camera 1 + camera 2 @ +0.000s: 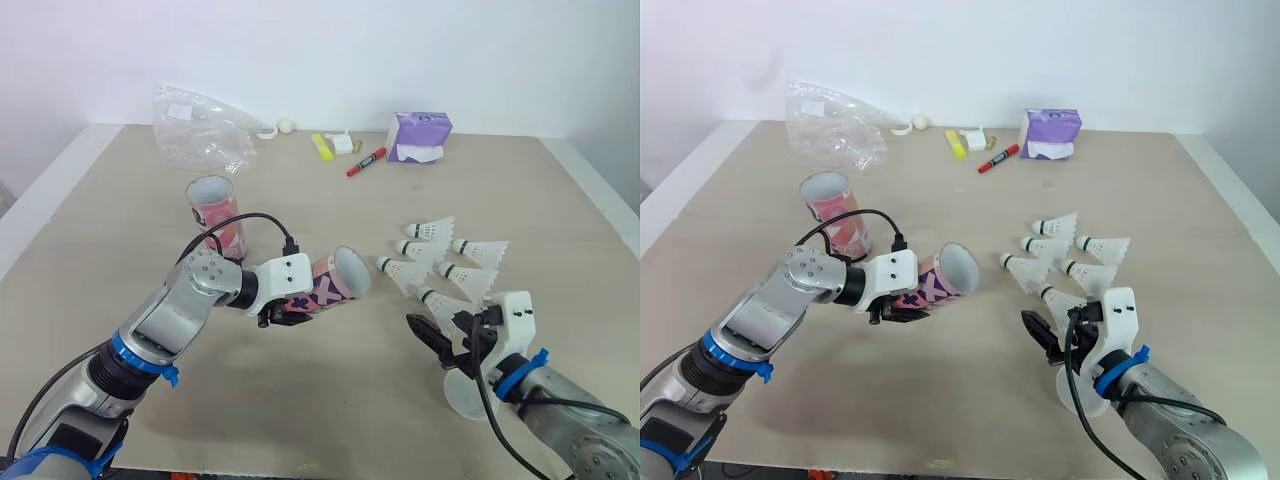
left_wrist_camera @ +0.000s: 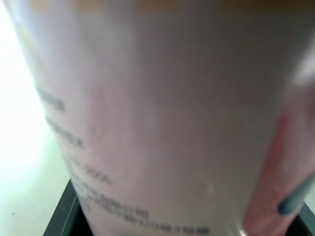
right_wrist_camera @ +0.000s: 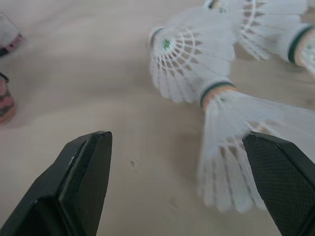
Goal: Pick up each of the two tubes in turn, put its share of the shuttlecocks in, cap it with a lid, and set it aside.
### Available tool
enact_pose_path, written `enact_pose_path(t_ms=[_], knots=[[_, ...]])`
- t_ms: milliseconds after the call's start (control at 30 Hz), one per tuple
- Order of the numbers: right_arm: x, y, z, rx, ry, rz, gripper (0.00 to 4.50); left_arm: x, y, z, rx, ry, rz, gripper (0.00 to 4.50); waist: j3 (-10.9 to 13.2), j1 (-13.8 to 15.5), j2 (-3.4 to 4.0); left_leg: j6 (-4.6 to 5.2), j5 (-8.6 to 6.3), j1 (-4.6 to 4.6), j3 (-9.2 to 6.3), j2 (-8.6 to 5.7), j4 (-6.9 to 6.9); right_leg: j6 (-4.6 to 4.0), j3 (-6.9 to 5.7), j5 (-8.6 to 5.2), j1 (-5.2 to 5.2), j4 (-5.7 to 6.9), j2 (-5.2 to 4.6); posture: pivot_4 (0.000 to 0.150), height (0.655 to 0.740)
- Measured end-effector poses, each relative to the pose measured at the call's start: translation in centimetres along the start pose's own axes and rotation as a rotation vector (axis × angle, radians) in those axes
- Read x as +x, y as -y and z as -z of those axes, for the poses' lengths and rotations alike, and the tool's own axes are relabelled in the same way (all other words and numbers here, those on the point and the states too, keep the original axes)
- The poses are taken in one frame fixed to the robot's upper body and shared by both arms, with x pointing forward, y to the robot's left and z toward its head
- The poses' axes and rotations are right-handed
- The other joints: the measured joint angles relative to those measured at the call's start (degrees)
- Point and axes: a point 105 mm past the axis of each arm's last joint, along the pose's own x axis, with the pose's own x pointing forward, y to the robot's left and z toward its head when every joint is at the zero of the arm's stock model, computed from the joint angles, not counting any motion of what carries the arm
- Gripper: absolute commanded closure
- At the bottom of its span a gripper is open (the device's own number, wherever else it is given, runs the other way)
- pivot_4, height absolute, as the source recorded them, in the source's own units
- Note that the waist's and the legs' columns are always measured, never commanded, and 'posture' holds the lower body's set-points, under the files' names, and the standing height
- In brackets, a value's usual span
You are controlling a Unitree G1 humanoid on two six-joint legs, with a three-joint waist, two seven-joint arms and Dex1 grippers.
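A: Progress?
B: Early. Nothing capped, and no shuttlecock seen in either tube. Six shuttlecocks (image 1: 445, 262) lie on the desk (image 1: 330, 400). The left jaws clamp one tube (image 1: 335, 280), tipped with its mouth toward the shuttlecocks. The second tube (image 1: 213, 212) stands upright behind.
A: Right jaws?
B: Wide, empty, low over the desk. Nearest shuttlecock (image 3: 231, 147) lies just ahead, off-centre in the gap.

Bright, even light; soft shadows beneath shuttlecocks (image 1: 430, 250); glare beside tube (image 2: 162, 123).
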Motion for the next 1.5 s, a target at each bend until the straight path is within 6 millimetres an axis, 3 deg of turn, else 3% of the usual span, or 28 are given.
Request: enact_pose_path(t_ms=[67,133,200,233,267,300,400,433,800,867,1000,1167,1233,1300,1500], knots=[[0.0,0.2,0.2,-0.004,-0.014,0.017,0.00,0.0,0.1,0.0,-0.007,0.003,0.002,2.12,0.0,0.0,0.00,0.02,-0.01,0.00,0.00,-0.01,0.00,0.00,0.01,0.00,0.00,0.00,-0.01,0.150,0.7400],[0.1,0.4,0.4,-0.005,-0.021,0.039,0.62,0.1,0.1,0.1,-0.014,0.005,0.002,2.13,0.0,0.0,0.00,0.02,-0.01,0.00,0.00,-0.01,0.00,0.00,0.01,0.00,0.00,0.00,-0.01,0.150,0.7400],[0.2,0.6,0.5,-0.013,-0.032,0.070,1.45,0.1,0.1,0.1,-0.019,0.006,-0.001,2.13,0.0,0.0,0.01,0.02,-0.01,0.00,0.00,-0.01,0.00,0.00,0.02,0.00,0.00,0.00,-0.02,0.150,0.7400],[0.3,0.6,0.6,-0.016,-0.036,0.078,1.67,0.1,0.1,0.1,-0.021,0.006,-0.003,2.13,0.0,0.0,0.01,0.02,-0.01,0.00,0.00,-0.02,0.00,0.00,0.01,0.00,0.00,0.00,-0.02,0.150,0.7400],[0.4,0.6,0.7,-0.013,-0.042,0.087,2.51,0.1,0.1,0.1,-0.022,0.007,-0.005,2.13,0.0,0.0,0.01,0.02,-0.01,0.00,-0.01,-0.02,0.00,0.01,0.00,0.00,0.01,0.00,-0.02,0.150,0.7400],[0.4,0.7,0.7,-0.013,-0.043,0.089,2.66,0.1,0.1,0.1,-0.022,0.007,-0.005,2.13,0.0,0.0,0.01,0.02,-0.01,0.00,-0.01,-0.02,0.00,0.00,0.00,0.00,0.01,0.00,-0.02,0.150,0.7400],[0.6,0.8,0.7,-0.006,-0.042,0.109,4.15,0.2,0.2,0.1,-0.024,0.011,-0.006,2.13,0.0,0.0,0.02,0.02,-0.01,0.01,-0.01,-0.05,0.01,0.01,0.00,0.01,0.02,0.00,-0.05,0.150,0.7400],[0.6,0.8,0.6,-0.005,-0.041,0.112,4.43,0.2,0.2,0.1,-0.024,0.011,-0.007,2.13,0.0,0.0,0.02,0.02,-0.01,0.01,-0.01,-0.05,0.01,0.01,0.00,0.01,0.02,0.00,-0.05,0.150,0.7400],[0.4,0.4,0.4,-0.047,-0.053,0.119,4.43,0.3,0.3,0.1,-0.015,0.022,-0.006,2.13,0.0,0.0,0.04,0.04,-0.02,0.01,-0.03,-0.21,0.01,0.04,0.00,0.02,0.04,0.00,-0.21,0.150,0.7400],[-0.5,0.4,0.0,-0.146,-0.088,0.087,4.43,0.4,0.3,0.0,-0.015,0.026,-0.003,2.13,-0.1,0.0,0.13,0.11,-0.05,0.00,-0.04,-0.35,0.02,0.12,-0.01,-0.01,0.05,0.01,-0.31,0.150,0.7400],[-2.9,0.0,-3.4,-0.441,-0.115,-0.036,4.43,0.5,0.2,0.0,-0.012,0.030,0.009,2.13,-0.1,0.0,0.15,0.30,-0.16,0.06,-0.01,-0.51,0.09,0.32,-0.06,-0.06,0.14,0.00,-0.43,0.150,0.7400],[-4.2,-3.4,-9.7,-0.784,0.018,-0.266,4.43,0.7,0.0,0.1,-0.016,0.033,0.026,2.13,-0.1,0.0,0.07,0.37,-0.20,0.34,-0.20,-0.46,0.12,0.66,-0.18,-0.20,0.60,-0.28,-0.41,0.150,0.7400],[-4.2,-5.0,-11.1,-0.920,0.065,-0.339,4.43,0.8,0.0,0.0,-0.010,0.034,0.033,2.13,-0.1,0.1,0.08,0.37,-0.20,0.32,-0.28,-0.48,0.11,0.65,-0.23,-0.19,0.63,-0.37,-0.47,0.150,0.7400],[-3.9,-6.4,-11.6,-1.054,0.079,-0.403,4.43,0.9,0.1,-0.2,-0.006,0.036,0.042,2.13,-0.1,0.2,0.08,0.38,-0.20,0.27,-0.35,-0.52,0.10,0.46,-0.29,-0.07,0.64,-0.42,-0.56,0.150,0.7400],[-2.4,-8.4,-10.1,-1.226,0.040,-0.542,4.43,1.0,0.3,-0.4,-0.008,0.048,0.056,2.13,-0.1,0.2,0.08,0.59,-0.33,0.06,-0.40,-0.70,0.19,0.45,-0.40,-0.04,0.61,-0.57,-1.05,0.150,0.7400]])
